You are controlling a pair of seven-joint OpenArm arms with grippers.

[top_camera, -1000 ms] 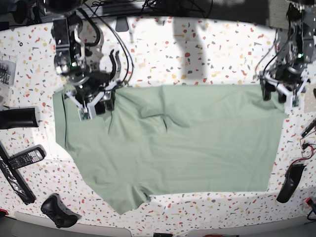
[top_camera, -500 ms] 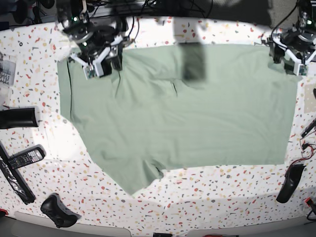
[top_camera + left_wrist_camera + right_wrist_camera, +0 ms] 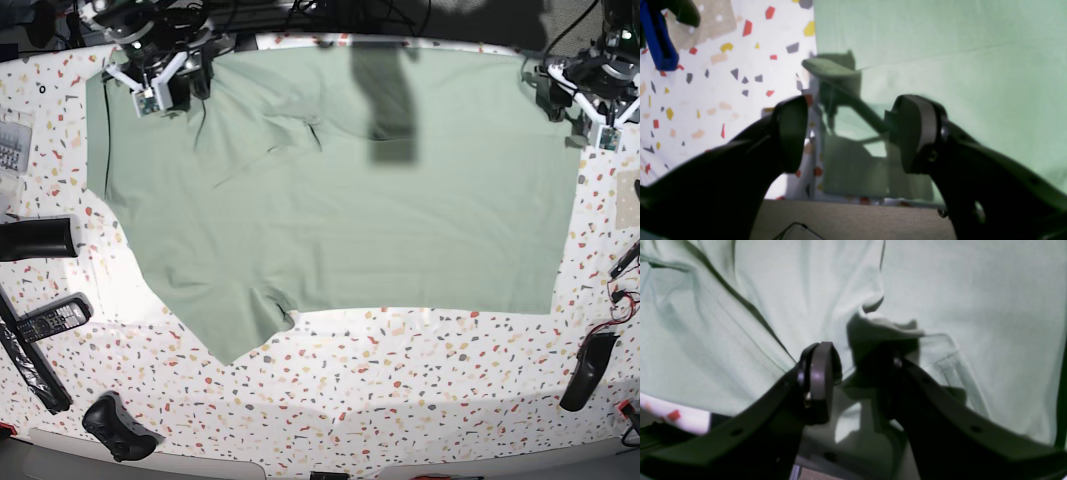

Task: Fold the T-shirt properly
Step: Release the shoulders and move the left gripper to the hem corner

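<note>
I see the T-shirt point(image 3: 340, 190) spread wide over the speckled surface point(image 3: 400, 400). Its far edge runs between my two sets of jaws. The right jaws point(image 3: 857, 373) pinch a bunched fold of the T-shirt between them, cloth rising just past the pads. The left jaws point(image 3: 853, 133) stand wide apart with nothing in the gap. The shirt's corner lies below and beyond them, and speckled surface shows beside one finger point(image 3: 790, 133).

The pale sage-green T-shirt point(image 3: 340, 190) lies spread nearly flat across the table's far half, one sleeve pointing forward
</note>
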